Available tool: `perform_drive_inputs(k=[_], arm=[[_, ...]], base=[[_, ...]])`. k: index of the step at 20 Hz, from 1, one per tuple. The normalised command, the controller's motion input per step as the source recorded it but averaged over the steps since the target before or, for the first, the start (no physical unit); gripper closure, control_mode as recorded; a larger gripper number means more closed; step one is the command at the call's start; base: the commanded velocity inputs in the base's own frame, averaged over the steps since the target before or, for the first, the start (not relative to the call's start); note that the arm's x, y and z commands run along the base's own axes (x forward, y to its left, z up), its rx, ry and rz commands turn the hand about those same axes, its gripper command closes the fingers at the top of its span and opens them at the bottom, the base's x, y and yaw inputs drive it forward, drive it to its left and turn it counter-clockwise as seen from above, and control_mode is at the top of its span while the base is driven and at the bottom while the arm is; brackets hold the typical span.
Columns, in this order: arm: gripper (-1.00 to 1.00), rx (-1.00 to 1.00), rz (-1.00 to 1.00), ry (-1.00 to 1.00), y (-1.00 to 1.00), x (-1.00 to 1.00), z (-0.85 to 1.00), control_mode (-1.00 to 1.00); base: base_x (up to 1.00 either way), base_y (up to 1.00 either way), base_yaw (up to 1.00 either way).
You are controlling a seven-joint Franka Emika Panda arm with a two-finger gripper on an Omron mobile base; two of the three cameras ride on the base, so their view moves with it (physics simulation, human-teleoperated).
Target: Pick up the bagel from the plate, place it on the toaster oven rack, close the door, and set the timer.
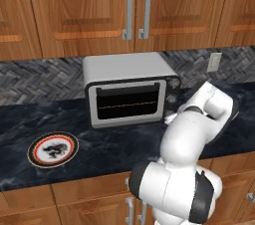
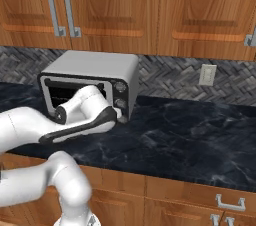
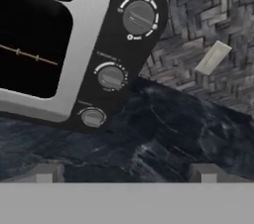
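The silver-grey toaster oven (image 1: 129, 89) stands on the dark counter with its door (image 1: 130, 102) shut. Through the glass the toaster oven rack (image 3: 30, 55) shows as a thin line. The plate (image 1: 52, 149) lies at the counter's left with just its dark pattern on it; the bagel is hidden. In the hand view my gripper (image 3: 125, 173) is open and holds nothing. It hangs just over the counter, a short way in front of the oven's control panel and apart from it. The panel carries three knobs: top (image 3: 139, 17), middle (image 3: 110, 77) and bottom (image 3: 93, 117).
Wooden cabinets (image 1: 134, 5) with bar handles hang above the oven. A wall outlet (image 1: 214, 61) sits on the herringbone backsplash to the oven's right. The dark marble counter (image 2: 190, 135) stretches right of the oven. My arm (image 1: 194, 139) crosses in front of the oven's right side.
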Motion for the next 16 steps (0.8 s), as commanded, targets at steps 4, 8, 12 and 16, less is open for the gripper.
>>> perform_drive_inputs(k=[4, 8, 12, 16], arm=[[-1.00, -0.20, 0.00, 0.45, 0.01, 0.00, 0.42, -1.00], [-1.00, -0.06, 0.00, 0.13, 0.00, -0.03, 0.04, -1.00], [-1.00, 0.00, 0.00, -0.05, 0.00, 0.00, 0.00, -1.00], [-1.00, 0.00, 0.00, -0.03, 0.00, 0.00, 0.00, -1.00]], base=[[0.00, 0.00, 0.00], [0.00, 0.00, 0.00], [0.00, 0.00, 0.00], [0.00, 0.00, 0.00]])
